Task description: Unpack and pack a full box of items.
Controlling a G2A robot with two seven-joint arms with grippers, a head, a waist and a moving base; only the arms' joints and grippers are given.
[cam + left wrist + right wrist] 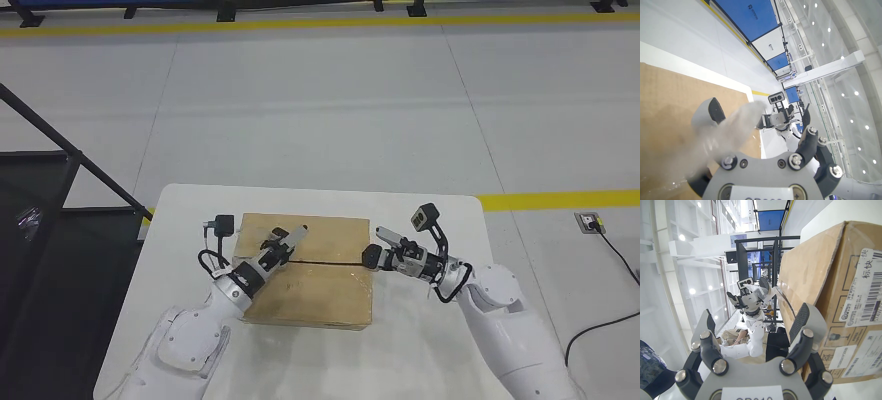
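Box [310,290] seam [335,261] runs side to side; left gripper [288,240] spread above its left half, plastic [742,121] clinging; right gripper [378,248] spread at its right end.

The right gripper [756,309] is held open beside a cardboard box [810,266].
One ribbed finger pad [800,323] is seen just beside the box's labelled side, near its top edge; whether it touches cannot be told. Printed labels [865,298] are stuck on that side, and a dark slit [786,303] is left between the top flaps. Farther off, over the box's top, the left gripper [749,291] is seen with its fingers spread, a clear strip of tape lying against one of them.
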